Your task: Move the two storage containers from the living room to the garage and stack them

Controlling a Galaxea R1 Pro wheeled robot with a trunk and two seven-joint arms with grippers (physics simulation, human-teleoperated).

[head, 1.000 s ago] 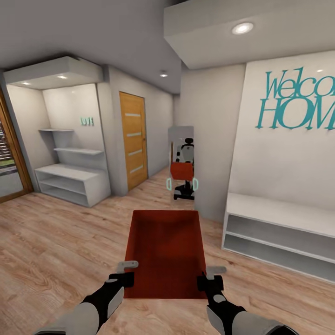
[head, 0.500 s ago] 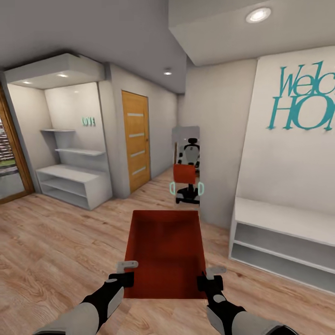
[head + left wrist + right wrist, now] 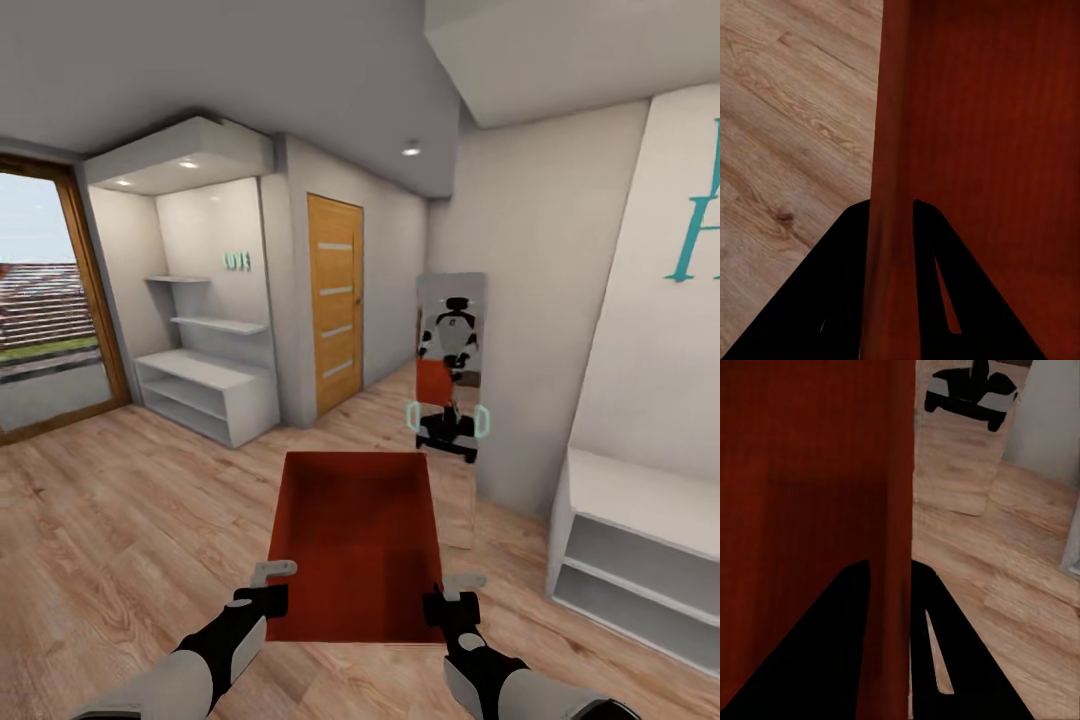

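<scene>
Wood-plank flooring [image 3: 120, 520] spreads under a white-walled hall, with a mirror [image 3: 452, 400] right of centre. At lower centre, the red bin [image 3: 355, 540] hangs above it, the left gripper [image 3: 268, 585] and right gripper [image 3: 447, 592] each clamped onto a side wall.

Both arms forward, left gripper [image 3: 272, 583], right gripper [image 3: 452, 592], jaws clamped
</scene>
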